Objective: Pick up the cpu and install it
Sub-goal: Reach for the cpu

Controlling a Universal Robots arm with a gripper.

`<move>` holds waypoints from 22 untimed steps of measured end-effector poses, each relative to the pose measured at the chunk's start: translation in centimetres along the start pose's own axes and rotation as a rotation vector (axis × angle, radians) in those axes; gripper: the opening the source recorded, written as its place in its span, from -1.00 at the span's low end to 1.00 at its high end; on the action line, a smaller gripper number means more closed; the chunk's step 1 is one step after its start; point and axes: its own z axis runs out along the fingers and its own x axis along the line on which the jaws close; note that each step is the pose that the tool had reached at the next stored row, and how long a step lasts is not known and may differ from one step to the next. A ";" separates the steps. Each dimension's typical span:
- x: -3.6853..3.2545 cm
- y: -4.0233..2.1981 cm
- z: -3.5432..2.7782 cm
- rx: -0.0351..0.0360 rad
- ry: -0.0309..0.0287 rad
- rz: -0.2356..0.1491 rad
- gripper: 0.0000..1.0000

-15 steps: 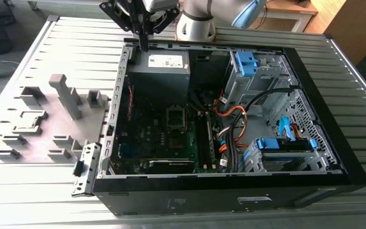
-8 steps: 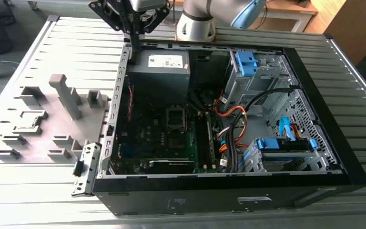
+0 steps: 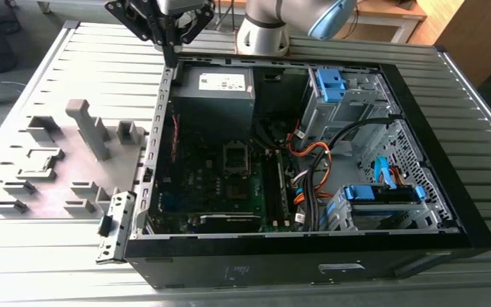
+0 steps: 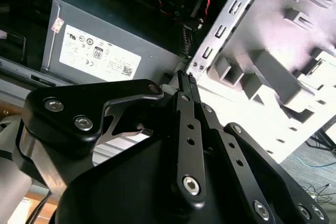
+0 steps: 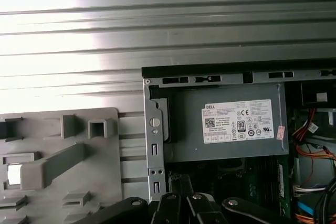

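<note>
The cpu [image 3: 43, 162] is a small flat square lying in a square holder on the grey fixture plate [image 3: 58, 220], at the exterior view's left of the open computer case [image 3: 416, 121]. In the first wrist view the cpu [image 5: 13, 174] shows as a bright square in that holder. My gripper [image 3: 171, 59] hangs above the case's far corner, by the grey power-supply box [image 3: 214, 96], well away from the cpu. Its fingers [image 4: 185, 80] are shut together with nothing between them. The motherboard's square socket [image 3: 235, 157] lies in the middle of the case.
Upright grey blocks [image 3: 87, 128] stand on the fixture plate. Orange cables [image 3: 318, 163] and blue drive brackets [image 3: 382, 192] crowd the case's side at the exterior view's right. The case's metal wall [image 3: 154, 147] separates the plate from the motherboard. A ribbed metal table [image 3: 49, 256] carries everything.
</note>
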 end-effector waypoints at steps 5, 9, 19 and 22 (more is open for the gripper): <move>1.08 -0.08 -0.02 0.0001 0.0001 0.000 -0.79; 2.08 -0.16 -0.01 0.0000 0.0001 0.000 -0.79; 4.88 -0.37 -0.01 0.0000 0.0000 0.000 -0.79; 5.69 -0.42 0.00 -0.0001 -0.0001 0.000 -0.79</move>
